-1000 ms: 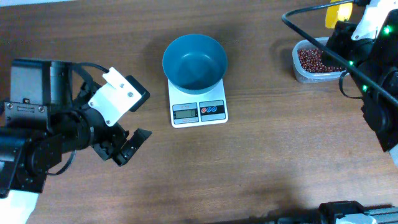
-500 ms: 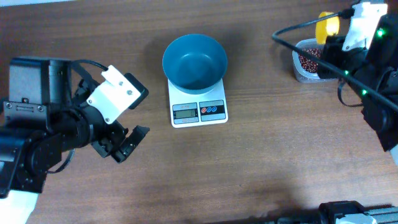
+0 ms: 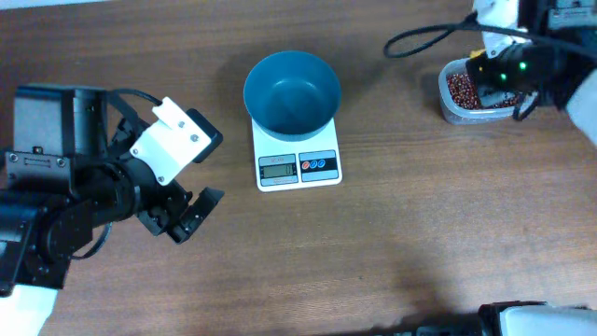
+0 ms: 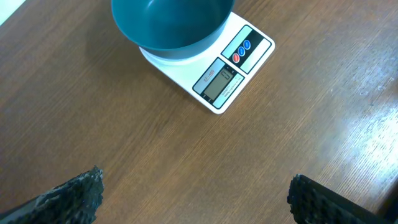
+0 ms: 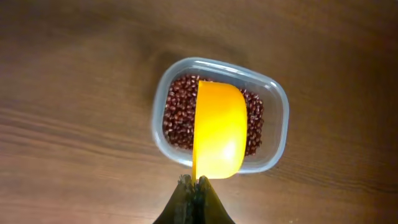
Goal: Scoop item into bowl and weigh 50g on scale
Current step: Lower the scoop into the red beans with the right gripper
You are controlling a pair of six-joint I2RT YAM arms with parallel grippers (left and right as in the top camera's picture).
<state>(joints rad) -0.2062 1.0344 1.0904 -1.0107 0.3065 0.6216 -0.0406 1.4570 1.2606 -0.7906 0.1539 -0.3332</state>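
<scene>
Wooden table (image 3: 420, 233): beans (image 5: 177, 115) are found directly below the yellow scoop (image 5: 217, 130) — pinched in the right gripper (image 5: 194, 184). The left gripper (image 4: 193, 198) is held spread.

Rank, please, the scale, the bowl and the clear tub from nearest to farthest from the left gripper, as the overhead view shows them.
From the left gripper:
1. scale, nearest, off to its right.
2. bowl, sitting on the scale's far half.
3. clear tub, farthest, at the view's upper right.

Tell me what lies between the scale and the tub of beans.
Nothing: in the overhead view only bare table separates the scale from the tub.
</scene>
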